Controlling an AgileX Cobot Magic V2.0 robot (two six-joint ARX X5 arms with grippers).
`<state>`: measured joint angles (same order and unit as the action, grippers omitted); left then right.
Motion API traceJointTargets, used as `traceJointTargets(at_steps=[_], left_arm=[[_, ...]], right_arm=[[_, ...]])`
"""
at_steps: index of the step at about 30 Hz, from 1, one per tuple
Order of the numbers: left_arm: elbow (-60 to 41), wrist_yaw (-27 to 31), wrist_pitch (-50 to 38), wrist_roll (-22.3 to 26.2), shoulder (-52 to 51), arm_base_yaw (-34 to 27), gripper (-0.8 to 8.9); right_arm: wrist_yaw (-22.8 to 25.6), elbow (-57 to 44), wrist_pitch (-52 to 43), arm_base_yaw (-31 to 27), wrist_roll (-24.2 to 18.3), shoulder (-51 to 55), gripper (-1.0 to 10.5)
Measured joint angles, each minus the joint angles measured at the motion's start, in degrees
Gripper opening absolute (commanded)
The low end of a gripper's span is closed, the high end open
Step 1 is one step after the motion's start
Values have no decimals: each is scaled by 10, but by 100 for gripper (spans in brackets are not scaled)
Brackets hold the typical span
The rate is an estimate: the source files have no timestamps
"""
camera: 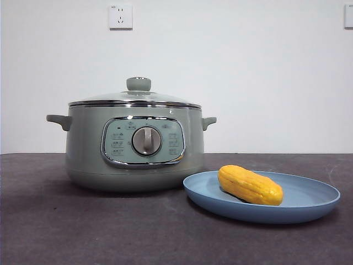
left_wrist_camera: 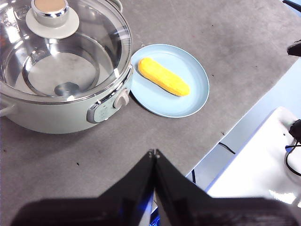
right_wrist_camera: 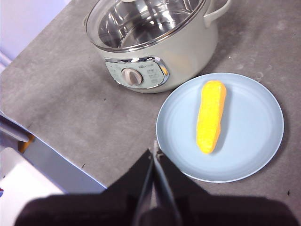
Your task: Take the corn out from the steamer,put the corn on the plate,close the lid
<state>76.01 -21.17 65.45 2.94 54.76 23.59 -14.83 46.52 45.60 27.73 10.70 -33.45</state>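
Note:
The sage-green steamer (camera: 135, 146) stands on the dark table with the glass lid (camera: 135, 98) sitting closed on it. The yellow corn (camera: 250, 185) lies on the light-blue plate (camera: 309, 212) just right of the steamer. The left wrist view shows the steamer (left_wrist_camera: 61, 113), the lid (left_wrist_camera: 61, 61), the corn (left_wrist_camera: 163, 76) and the plate (left_wrist_camera: 193, 94) well beyond my left gripper (left_wrist_camera: 153, 151), which is shut and empty. The right wrist view shows the steamer (right_wrist_camera: 188, 52), the corn (right_wrist_camera: 210, 115) and the plate (right_wrist_camera: 254, 141) beyond my right gripper (right_wrist_camera: 154, 151), also shut and empty. Neither gripper shows in the front view.
The table's edge (left_wrist_camera: 244, 117) runs close to the plate, with a white surface and cables (left_wrist_camera: 291, 150) beyond it. A wall socket (camera: 121, 16) is on the wall behind the steamer.

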Motion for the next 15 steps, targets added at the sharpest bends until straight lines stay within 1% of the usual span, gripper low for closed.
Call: traceJointTargets(at_steps=[4,7,10,11,15], left_arm=[[0,1,-4,0,0,0,-4],[0,23,-45,8,-2,0,-4],[-4,88,-116,33,-16,-14,-4],[-7,101,-148,41,-24,-26,-4],[-35,101,-274,61,-69,-84,-4]], right_arm=[[0,0,0,0,0,0,0],[0,0,0,0,0,0,0],[0,0,0,0,0,0,0],[0,0,0,0,0,0,0],[0,0,0,0,0,0,0]])
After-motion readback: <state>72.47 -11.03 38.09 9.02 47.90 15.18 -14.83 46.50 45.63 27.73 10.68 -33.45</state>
